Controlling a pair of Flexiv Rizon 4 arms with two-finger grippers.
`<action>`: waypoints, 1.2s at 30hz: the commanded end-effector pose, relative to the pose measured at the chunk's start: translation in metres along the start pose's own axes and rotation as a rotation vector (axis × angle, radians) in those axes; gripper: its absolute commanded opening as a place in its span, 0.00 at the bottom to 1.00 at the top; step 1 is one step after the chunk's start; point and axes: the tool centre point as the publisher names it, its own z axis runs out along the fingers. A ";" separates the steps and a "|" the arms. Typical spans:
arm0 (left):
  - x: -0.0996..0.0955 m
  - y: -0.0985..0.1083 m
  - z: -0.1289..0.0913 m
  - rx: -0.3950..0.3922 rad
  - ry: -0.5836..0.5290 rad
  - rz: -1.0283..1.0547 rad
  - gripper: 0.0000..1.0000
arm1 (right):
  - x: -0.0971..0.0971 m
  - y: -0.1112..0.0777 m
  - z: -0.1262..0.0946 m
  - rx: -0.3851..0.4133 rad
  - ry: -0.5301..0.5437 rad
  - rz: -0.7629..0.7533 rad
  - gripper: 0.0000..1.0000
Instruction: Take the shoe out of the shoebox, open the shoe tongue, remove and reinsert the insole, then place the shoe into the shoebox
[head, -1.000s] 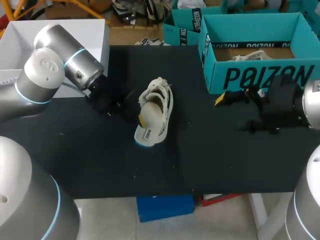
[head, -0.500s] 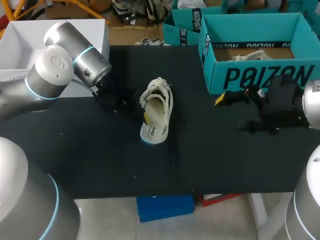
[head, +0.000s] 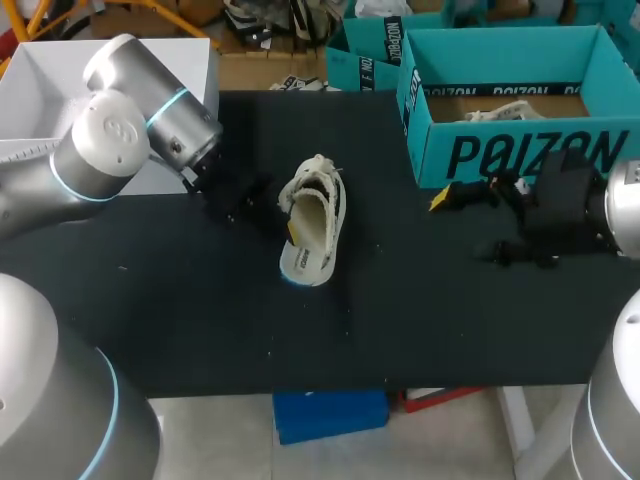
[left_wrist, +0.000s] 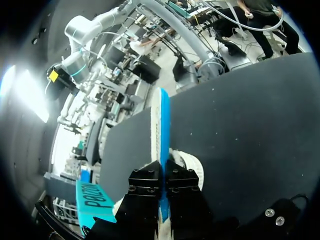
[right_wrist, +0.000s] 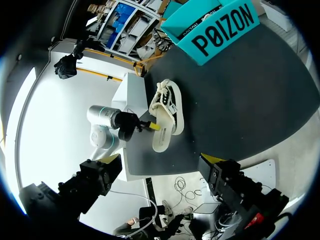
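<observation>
At centre of table (head: 200, 320), shoe (head: 322, 185) lies heel nearest. Left gripper (left_wrist: 163, 175) clenched on insole (head: 312, 228), now seated deeper than a second ago. Right gripper (right_wrist: 161, 158) released, unmoved, before teal shoebox (head: 520, 152).

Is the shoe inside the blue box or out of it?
Out. The white lace-up shoe lies on the black table, apart from the teal cardboard shoebox.
</observation>
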 end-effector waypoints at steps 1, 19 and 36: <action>0.003 0.004 0.005 -0.032 -0.003 -0.007 0.00 | 0.000 0.000 0.000 0.000 0.000 0.000 1.00; 0.007 0.042 -0.003 -0.102 -0.031 -0.055 0.00 | 0.000 0.000 0.000 0.000 0.000 0.000 1.00; 0.003 0.030 -0.011 -0.140 -0.019 -0.064 0.42 | 0.000 0.000 0.000 0.000 0.000 0.000 1.00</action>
